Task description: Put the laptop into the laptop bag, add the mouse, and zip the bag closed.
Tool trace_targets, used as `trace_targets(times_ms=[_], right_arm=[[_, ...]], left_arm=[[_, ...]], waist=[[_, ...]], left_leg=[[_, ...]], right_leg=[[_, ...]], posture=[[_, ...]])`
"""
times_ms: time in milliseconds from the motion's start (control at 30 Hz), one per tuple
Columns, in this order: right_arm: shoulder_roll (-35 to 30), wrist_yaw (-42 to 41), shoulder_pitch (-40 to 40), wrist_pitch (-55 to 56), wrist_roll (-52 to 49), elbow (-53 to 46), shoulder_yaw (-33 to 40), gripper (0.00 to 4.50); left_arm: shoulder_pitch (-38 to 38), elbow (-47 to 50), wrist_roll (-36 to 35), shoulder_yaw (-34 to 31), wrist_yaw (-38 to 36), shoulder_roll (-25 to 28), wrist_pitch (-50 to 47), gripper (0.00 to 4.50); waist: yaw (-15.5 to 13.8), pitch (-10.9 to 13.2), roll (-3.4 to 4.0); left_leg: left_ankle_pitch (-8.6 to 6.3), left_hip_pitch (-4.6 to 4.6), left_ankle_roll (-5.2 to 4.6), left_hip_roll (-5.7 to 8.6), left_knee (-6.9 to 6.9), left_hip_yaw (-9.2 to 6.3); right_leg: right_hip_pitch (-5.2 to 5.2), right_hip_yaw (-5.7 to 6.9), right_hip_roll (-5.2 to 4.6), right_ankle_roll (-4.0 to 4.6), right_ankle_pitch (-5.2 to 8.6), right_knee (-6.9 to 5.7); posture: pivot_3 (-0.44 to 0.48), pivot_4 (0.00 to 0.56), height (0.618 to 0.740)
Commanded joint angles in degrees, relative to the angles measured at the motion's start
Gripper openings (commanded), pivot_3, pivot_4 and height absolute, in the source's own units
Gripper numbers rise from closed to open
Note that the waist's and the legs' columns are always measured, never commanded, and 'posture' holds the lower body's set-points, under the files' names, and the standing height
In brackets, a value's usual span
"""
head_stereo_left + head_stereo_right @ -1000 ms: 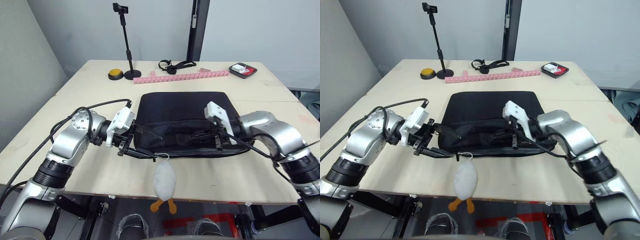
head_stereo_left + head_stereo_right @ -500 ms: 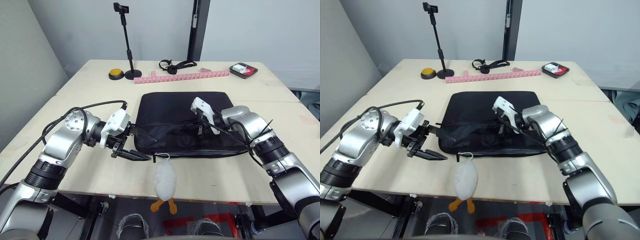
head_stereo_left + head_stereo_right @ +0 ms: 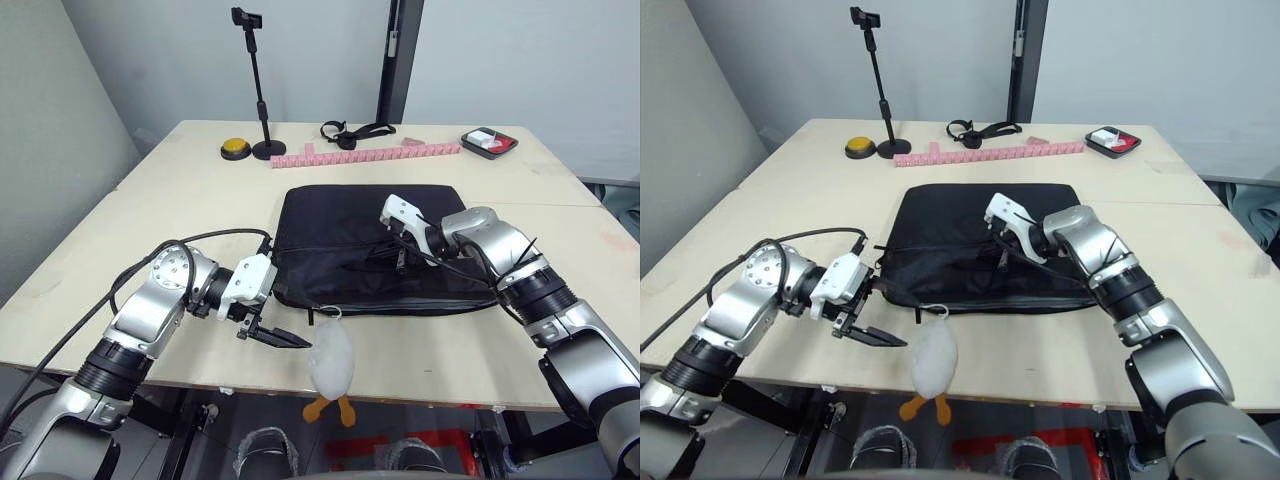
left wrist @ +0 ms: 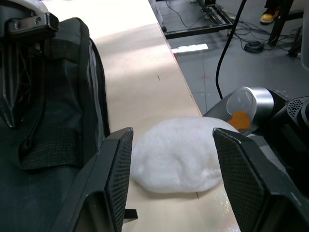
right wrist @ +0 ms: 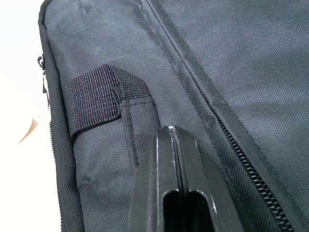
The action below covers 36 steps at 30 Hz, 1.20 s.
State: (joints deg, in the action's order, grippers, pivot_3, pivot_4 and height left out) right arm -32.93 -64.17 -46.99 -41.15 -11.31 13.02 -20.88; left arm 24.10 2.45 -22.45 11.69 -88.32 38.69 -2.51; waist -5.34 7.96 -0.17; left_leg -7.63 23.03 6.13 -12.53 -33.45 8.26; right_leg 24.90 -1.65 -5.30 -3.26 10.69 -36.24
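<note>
Two grippers: the left gripper (image 3: pixel 272 335), fingers apart, hangs near the table's (image 3: pixel 150 220) front edge beside the toy (image 3: pixel 330 362); the right gripper (image 3: pixel 400 262), fingers together, rests on the bag (image 3: pixel 350 215) mid-table.

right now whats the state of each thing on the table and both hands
laptop bag: lying flat on the table, handles toward the near edge
white duck toy: hanging over the table's near edge, feet below it
left hand: open, off the bag's near left corner, holding nothing
right hand: shut, fingers pressed together over the bag's top
yellow button: sitting at the far side
</note>
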Motion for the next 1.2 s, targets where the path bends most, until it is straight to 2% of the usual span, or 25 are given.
trace_targets(times_ms=[33, 300, 600, 733, 867, 1033, 1200], right_arm=[[-0.19, 1.06, 0.04, -0.39, 1.01, 0.15, 1.07, 0.02], [-0.47, 1.20, 0.13, -1.60, 0.99, -0.68, 1.16, 0.02], [-0.79, 1.90, 1.16, -2.80, 0.91, -2.23, 1.48, 0.02], [-0.79, 2.43, 1.81, -3.48, 0.66, -3.23, 1.55, 0.00], [-0.93, 2.79, 2.32, -4.05, 0.53, -4.11, 1.63, 0.00], [-1.45, 3.06, 2.89, -5.28, 0.10, -5.42, 2.01, 0.00], [-2.25, 2.70, 3.80, -6.18, 0.16, -6.60, 2.09, 0.00]], left_arm=[[0.34, -2.84, 2.34, 1.54, -0.96, -1.04, 4.45, 2.77], [2.90, -14.57, 8.21, 4.62, -1.04, -4.44, 14.37, 2.77], [3.48, -14.83, 9.60, 8.75, -1.74, -8.39, 13.77, 2.77], [3.99, -16.15, 10.31, 10.10, -2.21, -8.56, 13.76, 1.60], [4.60, -16.64, 10.47, 10.27, -1.69, -9.29, 14.21, 0.11], [5.07, -16.27, 10.39, 9.70, 0.71, -11.15, 13.30, 0.02], [6.90, -12.19, 5.10, 7.86, 3.33, -15.35, 3.93, 0.02]], waist=[[0.03, 0.00, 0.00], [-0.04, 0.00, 0.00], [-0.08, 0.00, 0.00], [-0.07, 0.00, 0.00], [-0.09, 0.00, -0.01], [-0.13, 0.00, -0.01], [-0.38, 0.00, -0.01]], left_leg=[[0.00, 0.00, 0.00, 0.00, 0.00, 0.00], [0.00, 0.00, 0.00, 0.00, 0.01, 0.00], [0.00, 0.00, -0.01, 0.00, 0.02, 0.02], [0.00, -0.01, -0.01, -0.02, 0.03, 0.01], [0.00, -0.02, -0.01, -0.01, 0.03, 0.03], [0.00, -0.02, -0.01, -0.01, 0.05, 0.03], [-0.01, 0.01, -0.01, 0.01, 0.05, 0.02]], right_leg=[[0.00, 0.00, 0.00, 0.00, 0.00, 0.00], [0.00, 0.00, 0.00, 0.00, 0.00, 0.01], [0.00, -0.01, -0.01, 0.00, 0.00, 0.04], [0.01, 0.00, 0.00, 0.00, 0.00, 0.02], [0.00, -0.01, -0.01, 0.00, 0.00, 0.04], [0.00, -0.01, -0.01, 0.00, 0.00, 0.06], [0.00, -0.01, -0.03, 0.00, 0.00, 0.08]], posture=[[0.000, 0.150, 0.739], [0.000, 0.150, 0.739], [0.000, 0.150, 0.739], [0.000, 0.150, 0.739], [0.000, 0.150, 0.739], [0.000, 0.150, 0.739], [0.000, 0.150, 0.739]])
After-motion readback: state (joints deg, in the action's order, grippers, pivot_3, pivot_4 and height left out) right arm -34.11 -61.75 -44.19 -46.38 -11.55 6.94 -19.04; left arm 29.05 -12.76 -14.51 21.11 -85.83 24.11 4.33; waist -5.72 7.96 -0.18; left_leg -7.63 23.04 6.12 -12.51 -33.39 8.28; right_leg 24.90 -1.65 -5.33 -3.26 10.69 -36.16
